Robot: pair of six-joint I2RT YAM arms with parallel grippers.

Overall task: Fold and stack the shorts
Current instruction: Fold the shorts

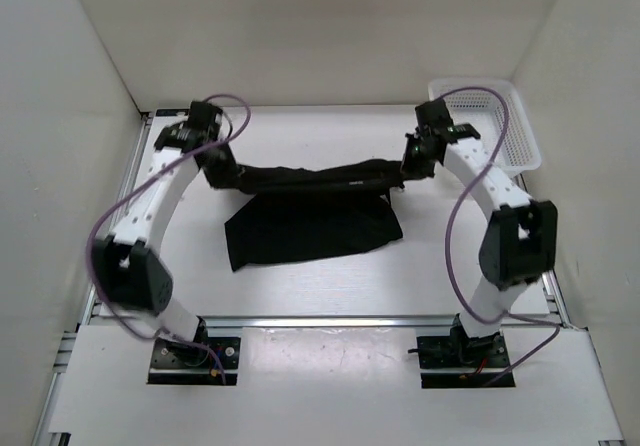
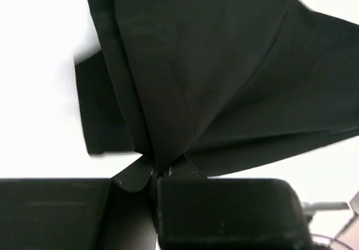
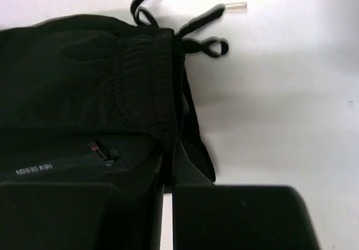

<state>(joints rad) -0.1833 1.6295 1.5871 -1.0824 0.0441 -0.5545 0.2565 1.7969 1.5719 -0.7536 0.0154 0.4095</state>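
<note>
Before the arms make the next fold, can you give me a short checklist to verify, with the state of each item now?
1. Left claw shut on the shorts: ok.
2. Right claw shut on the fabric beside the waistband: ok.
3. Upper edge stretched between both claws: ok.
4. Lower part lying smooth on the table: cannot tell; its outline looks uneven.
5. Drawstring outside the right claw: ok.
6. White basket apart from the fabric: ok.
</note>
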